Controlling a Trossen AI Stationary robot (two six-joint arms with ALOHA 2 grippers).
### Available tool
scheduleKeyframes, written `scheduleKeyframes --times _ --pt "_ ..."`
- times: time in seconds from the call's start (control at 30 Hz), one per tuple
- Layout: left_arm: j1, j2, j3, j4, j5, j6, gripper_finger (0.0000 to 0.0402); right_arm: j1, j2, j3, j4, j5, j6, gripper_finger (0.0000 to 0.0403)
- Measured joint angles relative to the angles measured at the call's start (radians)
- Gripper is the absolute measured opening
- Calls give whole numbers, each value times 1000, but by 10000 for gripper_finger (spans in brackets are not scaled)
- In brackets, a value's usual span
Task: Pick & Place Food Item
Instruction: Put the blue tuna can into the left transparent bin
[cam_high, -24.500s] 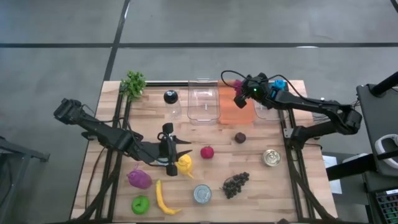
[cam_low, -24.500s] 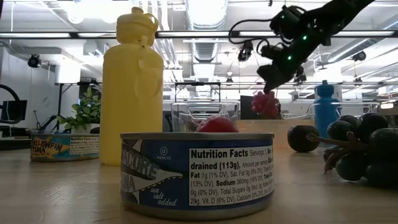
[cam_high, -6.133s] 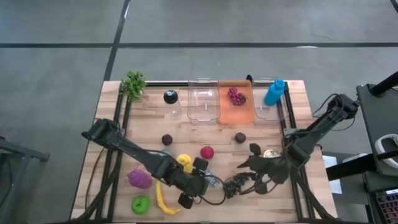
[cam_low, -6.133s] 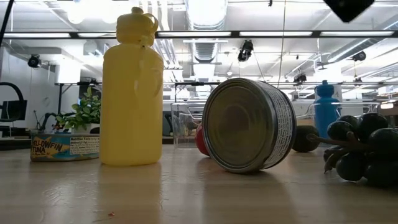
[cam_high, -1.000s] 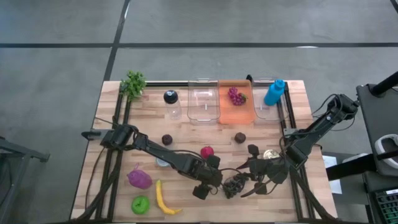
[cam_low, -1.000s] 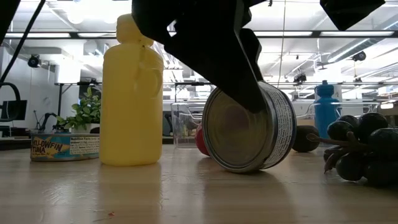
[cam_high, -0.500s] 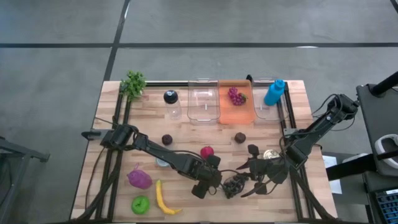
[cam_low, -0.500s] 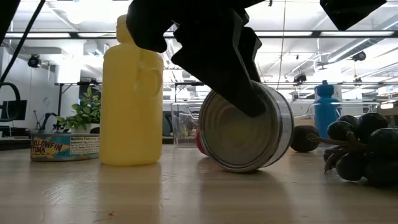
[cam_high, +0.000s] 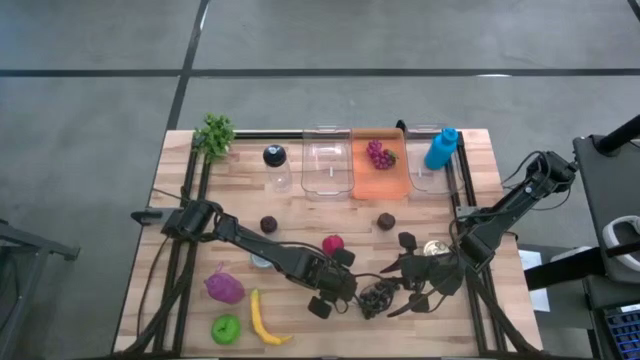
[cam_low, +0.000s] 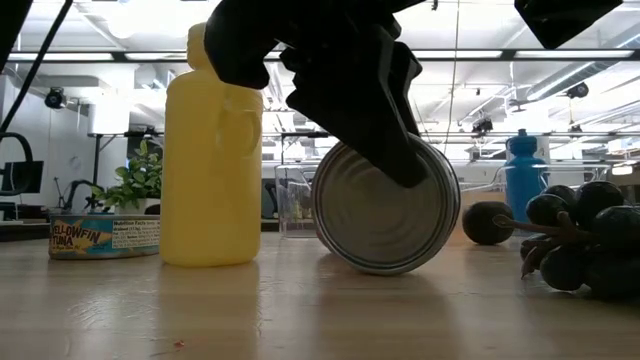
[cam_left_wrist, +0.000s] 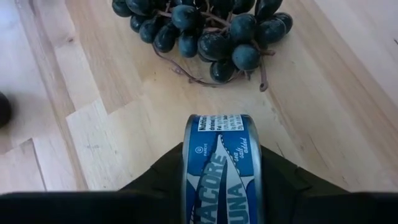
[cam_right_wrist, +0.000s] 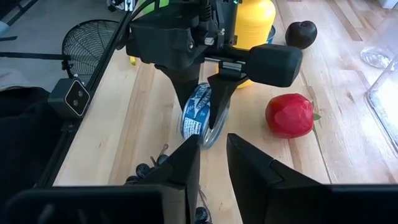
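Observation:
A blue tuna can (cam_left_wrist: 221, 165) stands on its rim on the table, just left of a bunch of dark grapes (cam_high: 378, 297). My left gripper (cam_high: 335, 288) is down over the can and shut on it; in the high view it hides the can. The low view shows the can's round flat end (cam_low: 385, 205) under the dark gripper. My right gripper (cam_right_wrist: 211, 158) hovers over the grapes at the table's right, pointing at the can, its fingers a little apart with nothing between them. My left gripper pinches the tuna can between its two fingers, one on each flat end (cam_left_wrist: 188, 180). The fingers (cam_right_wrist: 186, 81) slant down onto it from the table's left. The can stands on edge, its rim (cam_low: 385, 268) on the table.
A yellow bottle (cam_low: 213, 150) and a red fruit (cam_high: 333, 244) stand close behind the can. One dark plum (cam_high: 268, 224), a purple item (cam_high: 224, 288), green and yellow items lie left; another dark plum lies right of the can. Clear bins (cam_high: 328, 165), an orange tray (cam_high: 378, 178) and a blue bottle (cam_high: 440, 148) line the far edge.
My left gripper has shut on the tuna can without moving off. The can has turned about on its rim, so that its flat end now faces the low view squarely; it stays on the table.

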Motion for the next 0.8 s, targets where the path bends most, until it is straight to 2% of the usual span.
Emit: scheduleKeyframes --times 0.47,0.67,0.8 --pt "-2 -34 8 16 -6 0 141 0 0 0 1 0 0 98" --pt "-4 -118 9 6 -64 0 141 0 0 0 0 0 0 90" --pt "-4 -187 9 -33 -149 0 141 0 0 0 0 0 0 81"
